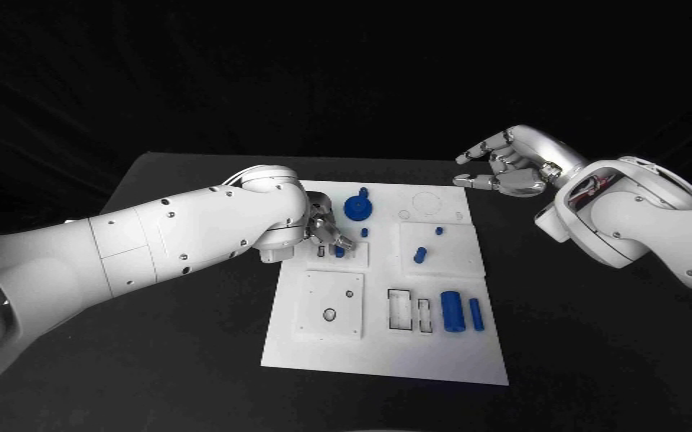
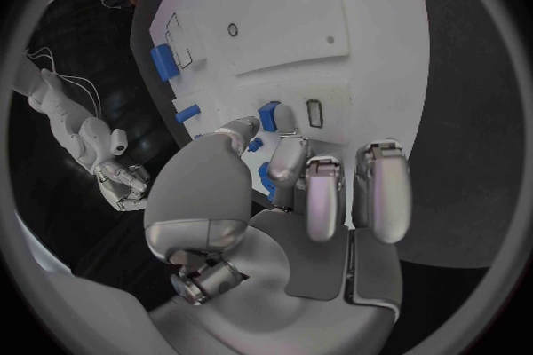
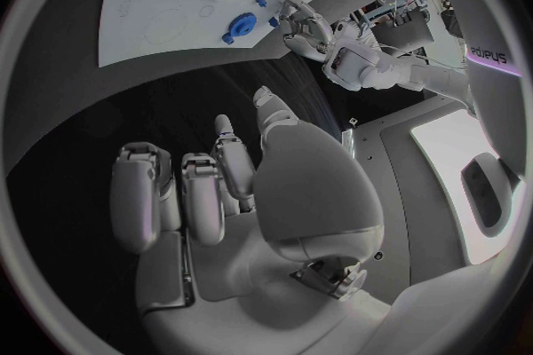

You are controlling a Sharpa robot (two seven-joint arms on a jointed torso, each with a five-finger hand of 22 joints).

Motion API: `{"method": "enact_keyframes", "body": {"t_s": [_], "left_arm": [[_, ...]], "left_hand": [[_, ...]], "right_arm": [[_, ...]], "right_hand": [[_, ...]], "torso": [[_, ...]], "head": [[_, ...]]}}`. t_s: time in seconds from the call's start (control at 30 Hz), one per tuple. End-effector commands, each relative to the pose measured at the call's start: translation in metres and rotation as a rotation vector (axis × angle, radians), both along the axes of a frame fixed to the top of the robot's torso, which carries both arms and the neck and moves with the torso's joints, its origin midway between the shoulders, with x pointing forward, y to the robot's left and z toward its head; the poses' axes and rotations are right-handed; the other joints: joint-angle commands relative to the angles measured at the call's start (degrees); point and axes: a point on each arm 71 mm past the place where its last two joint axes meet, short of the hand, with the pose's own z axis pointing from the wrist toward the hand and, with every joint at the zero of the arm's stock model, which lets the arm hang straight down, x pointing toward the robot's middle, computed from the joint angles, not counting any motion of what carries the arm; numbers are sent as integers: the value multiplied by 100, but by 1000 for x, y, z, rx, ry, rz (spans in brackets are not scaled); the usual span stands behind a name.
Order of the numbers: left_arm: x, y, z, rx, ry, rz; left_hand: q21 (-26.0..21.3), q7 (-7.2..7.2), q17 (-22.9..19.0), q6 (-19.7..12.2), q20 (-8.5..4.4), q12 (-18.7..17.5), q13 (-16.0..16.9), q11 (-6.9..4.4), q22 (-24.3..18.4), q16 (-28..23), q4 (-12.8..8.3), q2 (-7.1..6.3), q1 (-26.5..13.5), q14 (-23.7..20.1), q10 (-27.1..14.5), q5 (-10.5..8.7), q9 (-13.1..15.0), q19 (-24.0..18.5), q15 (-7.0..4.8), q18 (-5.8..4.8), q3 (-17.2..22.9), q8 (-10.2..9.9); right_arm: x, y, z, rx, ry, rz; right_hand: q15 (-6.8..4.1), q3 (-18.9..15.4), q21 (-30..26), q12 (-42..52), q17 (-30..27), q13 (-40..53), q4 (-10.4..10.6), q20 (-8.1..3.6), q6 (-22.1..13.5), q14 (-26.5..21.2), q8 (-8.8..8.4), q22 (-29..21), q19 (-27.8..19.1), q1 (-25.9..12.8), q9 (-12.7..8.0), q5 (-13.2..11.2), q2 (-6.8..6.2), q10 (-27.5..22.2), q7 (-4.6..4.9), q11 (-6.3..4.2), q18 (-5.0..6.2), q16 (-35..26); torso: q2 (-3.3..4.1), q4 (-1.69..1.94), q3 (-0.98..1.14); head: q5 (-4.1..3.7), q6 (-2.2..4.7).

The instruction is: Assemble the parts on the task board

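Observation:
The white task board (image 1: 382,347) lies mid-table. My left hand (image 1: 320,232) is low over the board's left side, where thumb and a finger are opening above a small blue part (image 2: 269,115), seen under the fingertips (image 1: 340,249) in the head view. A blue gear-like part (image 1: 358,207) stands just beyond that hand. Small blue pegs (image 1: 420,254) stand mid-board. A thick blue cylinder (image 1: 451,310) and a thin one (image 1: 476,314) lie at the near right. My right hand (image 1: 505,167) hovers past the board's far right corner, fingers apart and empty (image 3: 222,195).
A raised white square plate (image 1: 332,304) with holes sits on the board's near left, with rectangular slots (image 1: 400,309) beside it. Black table (image 1: 577,352) surrounds the board. The left forearm (image 1: 159,247) crosses the table's left side.

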Motion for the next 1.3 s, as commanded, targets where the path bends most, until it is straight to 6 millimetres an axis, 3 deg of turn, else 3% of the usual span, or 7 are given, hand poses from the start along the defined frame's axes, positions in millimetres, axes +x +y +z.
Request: {"method": "enact_keyframes", "body": {"t_s": [0.03,0.1,0.23,0.43,0.83,1.17,1.3], "left_arm": [[-4,0,-3,-20,26,2],[-5,2,-2,-38,24,15],[-2,9,6,-75,13,48],[7,18,25,-151,30,94],[47,44,76,-61,38,62],[72,51,73,21,14,109],[75,49,65,43,28,113]], "left_hand": [[16,-9,1508,30,-45,20,0,3,751,17,42,43,-56,594,45,-553,14,390,-50,-64,-298,18],[6,-9,1508,22,-45,7,-14,7,739,17,53,67,-94,594,35,-934,22,386,-50,-61,-506,10],[-24,5,1508,-20,-39,-43,-73,18,698,17,65,98,-107,594,-8,-1144,43,372,-44,-52,-812,6],[-176,71,1508,-210,-2,-193,-248,75,476,17,69,115,67,594,-155,-1160,61,296,-1,-5,-1296,-41],[-488,326,1508,-589,168,-477,-618,294,54,17,58,344,608,594,-472,-1145,-448,152,185,84,-1732,-603],[-450,294,1508,-415,171,-412,-579,271,124,17,80,452,586,594,-444,-1202,-531,180,174,73,-1847,-561],[-427,272,1508,-359,157,-367,-552,254,163,17,84,497,384,594,-418,-1575,-567,198,157,65,-1978,-532]], "right_arm": [[0,1,-1,-11,8,8],[0,0,-1,-11,8,7],[1,-1,-2,-11,9,4],[2,-1,-2,-11,11,2],[3,-1,-4,-11,14,-1],[4,2,-4,-10,16,6],[4,3,-5,-9,16,8]], "right_hand": [[22,-26,-42,-28,1176,131,18,-4,26,526,29,-14,-40,-42,-2,30,-8,-50,-17,-3,77,-36],[22,-26,-42,-28,1176,131,18,-4,26,526,29,-14,-40,-42,-2,30,-8,-50,-17,-3,77,-36],[21,-35,-44,-30,1174,129,26,-4,25,525,29,-16,-41,-49,-2,29,-9,-51,-18,-3,77,-38],[21,-35,-44,-30,1174,129,26,-4,25,525,29,-16,-41,-49,-2,29,-9,-51,-18,-3,77,-38],[21,-45,-44,-24,1175,133,37,-4,25,525,29,-16,-40,-56,-2,31,-9,-48,-18,-3,77,-37],[21,-46,-44,-23,1175,133,39,-4,25,525,29,-16,-40,-57,-2,32,-9,-47,-18,-3,77,-37],[20,-48,-43,-22,1177,134,43,-5,25,526,29,-13,-39,-56,-3,37,-5,-46,-19,-4,76,-36]], "torso": [[0,3,-4],[-3,3,-3],[-4,6,3],[7,-6,2],[51,-45,18],[58,-51,-2],[47,-51,2]], "head": [[-11,3],[-10,12],[-9,27],[9,58],[49,119],[101,105],[96,88]]}}
